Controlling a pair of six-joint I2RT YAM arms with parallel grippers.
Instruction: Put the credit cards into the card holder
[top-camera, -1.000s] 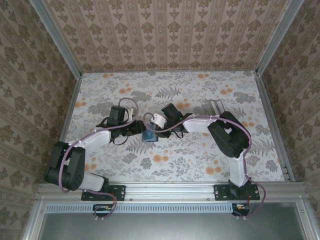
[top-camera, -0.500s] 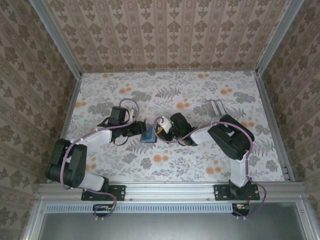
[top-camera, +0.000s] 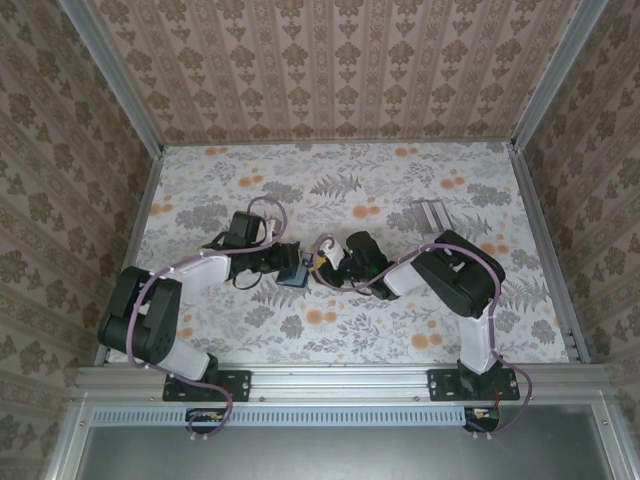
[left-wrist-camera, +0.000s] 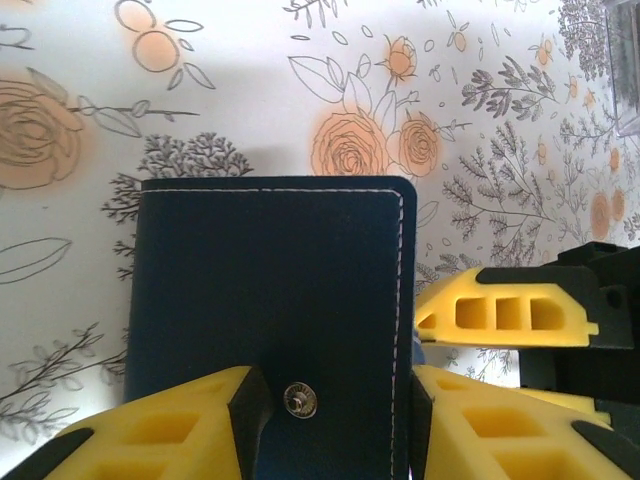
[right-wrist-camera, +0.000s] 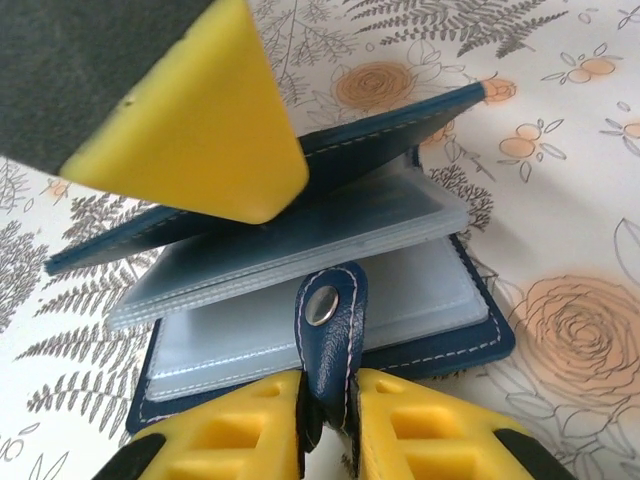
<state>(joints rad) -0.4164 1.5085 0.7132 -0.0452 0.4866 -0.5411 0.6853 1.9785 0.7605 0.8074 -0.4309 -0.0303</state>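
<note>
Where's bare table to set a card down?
Crowded: centre, where left gripper and right gripper meet at the dark navy folding card holder. Free: far strip of floral tablecloth along the patterned back wall, and the near strip between holder and aluminium rail.

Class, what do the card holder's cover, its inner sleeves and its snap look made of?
Card holder cover: likely matte navy leather or imitation, with pale stitching along the edge. Sleeves: clear, slightly frosted plastic, stacked see-through sheets. Snap: shiny silver metal, by its glint.
</note>
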